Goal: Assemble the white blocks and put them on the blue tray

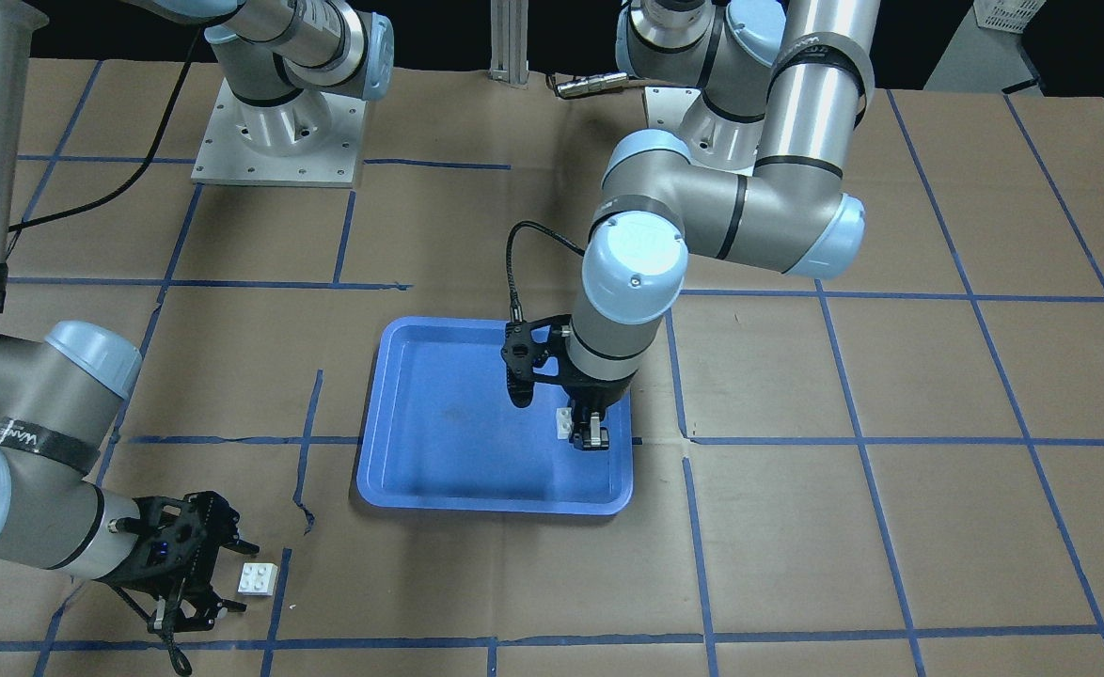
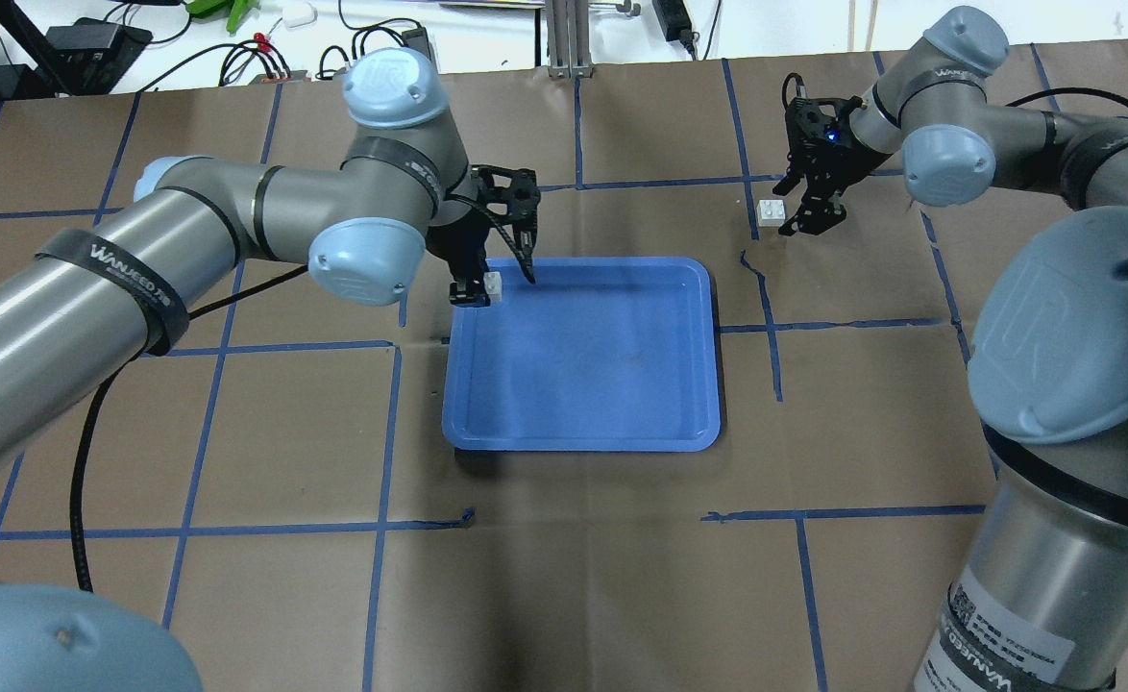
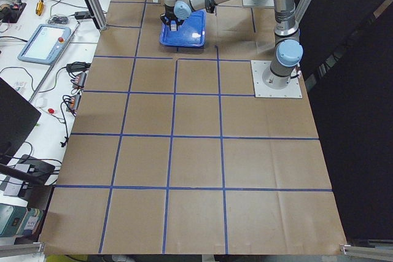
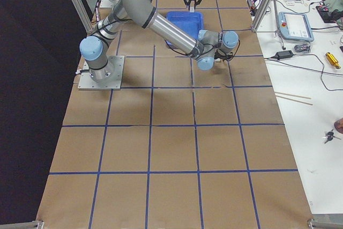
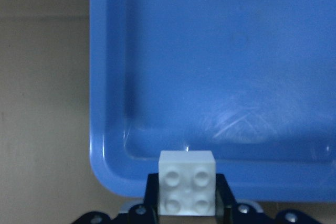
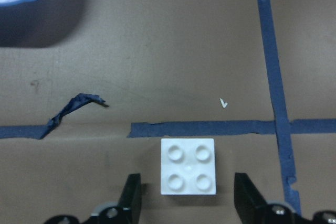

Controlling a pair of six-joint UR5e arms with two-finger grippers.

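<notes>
Now my left hand [image 2: 476, 288] grips one small white square plastic brick [image 5: 187, 190], studs facing the wrist camera. The arm points straight down over a corner of the shallow blue plastic tray [image 2: 602, 375]. My right hand [image 6: 188, 203] is spread wide, low over the brown paper surface [image 2: 564, 577]. It flanks the second white brick [image 6: 188, 167] without touching, well apart from the tray.

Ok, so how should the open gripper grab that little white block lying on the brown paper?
Probably by its two smooth opposite sides, coming straight down: the white block lies flat, studs up, and the right gripper is open wide enough to straddle it.
</notes>
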